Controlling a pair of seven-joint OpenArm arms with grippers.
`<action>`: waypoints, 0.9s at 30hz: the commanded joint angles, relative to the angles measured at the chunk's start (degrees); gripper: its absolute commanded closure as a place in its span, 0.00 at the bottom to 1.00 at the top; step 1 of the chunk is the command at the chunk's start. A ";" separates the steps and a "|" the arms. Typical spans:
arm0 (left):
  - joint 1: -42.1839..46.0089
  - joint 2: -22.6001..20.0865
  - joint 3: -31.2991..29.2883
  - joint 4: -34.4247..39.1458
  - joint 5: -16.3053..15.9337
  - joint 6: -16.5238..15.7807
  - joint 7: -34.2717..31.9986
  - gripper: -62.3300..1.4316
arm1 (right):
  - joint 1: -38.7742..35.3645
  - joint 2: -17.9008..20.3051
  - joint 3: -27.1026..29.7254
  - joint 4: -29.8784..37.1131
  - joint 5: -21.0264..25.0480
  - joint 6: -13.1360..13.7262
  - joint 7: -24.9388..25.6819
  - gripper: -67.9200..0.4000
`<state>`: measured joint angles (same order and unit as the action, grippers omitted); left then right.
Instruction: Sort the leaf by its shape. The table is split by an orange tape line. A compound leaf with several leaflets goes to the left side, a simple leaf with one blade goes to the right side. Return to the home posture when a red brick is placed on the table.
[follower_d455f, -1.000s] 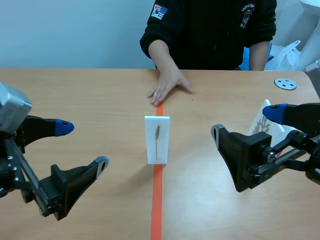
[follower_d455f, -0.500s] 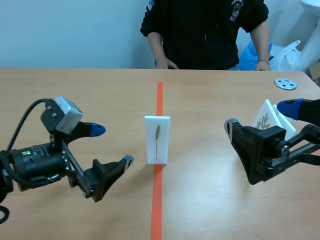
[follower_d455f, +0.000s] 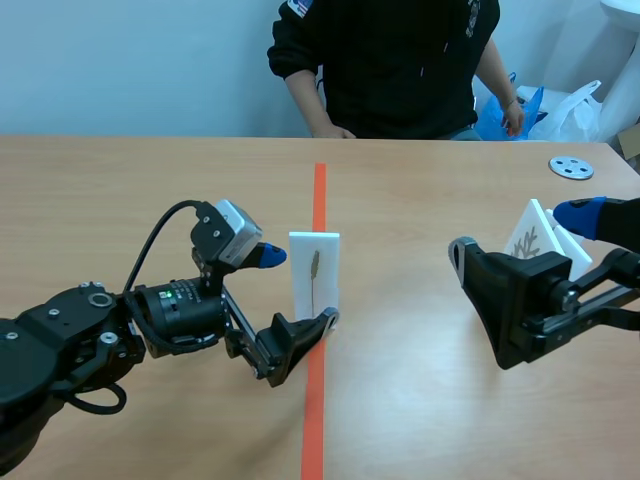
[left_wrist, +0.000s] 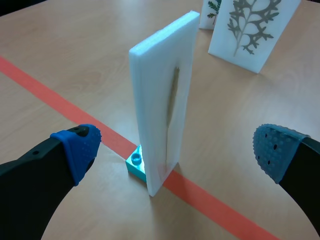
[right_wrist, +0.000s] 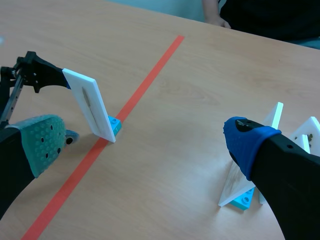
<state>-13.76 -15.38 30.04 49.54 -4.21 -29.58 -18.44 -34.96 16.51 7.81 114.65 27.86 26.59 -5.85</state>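
Leaf (follower_d455f: 315, 272) too small; person (follower_d455f: 395, 70) cropped above shoulders

Three white foam cards bearing pressed leaves stand upright: one (left_wrist: 160, 100), a second (left_wrist: 250, 35), a third (left_wrist: 212, 12). Two turquoise plastic bricks (right_wrist: 114, 125) (right_wrist: 245, 200) show at their bases. One grey round metal disc (follower_d455f: 571, 167). One person (follower_d455f: 400, 60).

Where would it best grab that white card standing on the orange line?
Pinch the white card by its flat faces, above its turquoise base block, coming from the narrow edge: it stands upright and thin, so the open left gripper should straddle it.
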 joint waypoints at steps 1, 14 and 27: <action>-0.48 0.79 0.85 0.42 0.57 0.26 -2.16 0.00 | 0.70 0.13 0.39 0.28 0.72 -0.02 1.16 0.00; -1.51 2.34 3.23 -2.78 3.41 4.61 -6.10 0.35 | 0.70 0.13 0.39 0.28 0.85 0.00 1.29 0.00; -1.51 2.32 3.28 -2.78 2.73 7.21 -6.16 0.87 | 0.70 0.13 0.39 0.28 0.87 0.00 1.29 0.00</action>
<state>-14.63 -12.86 33.58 45.34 -0.93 -22.48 -23.68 -34.96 16.51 7.81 114.65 27.88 26.59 -5.82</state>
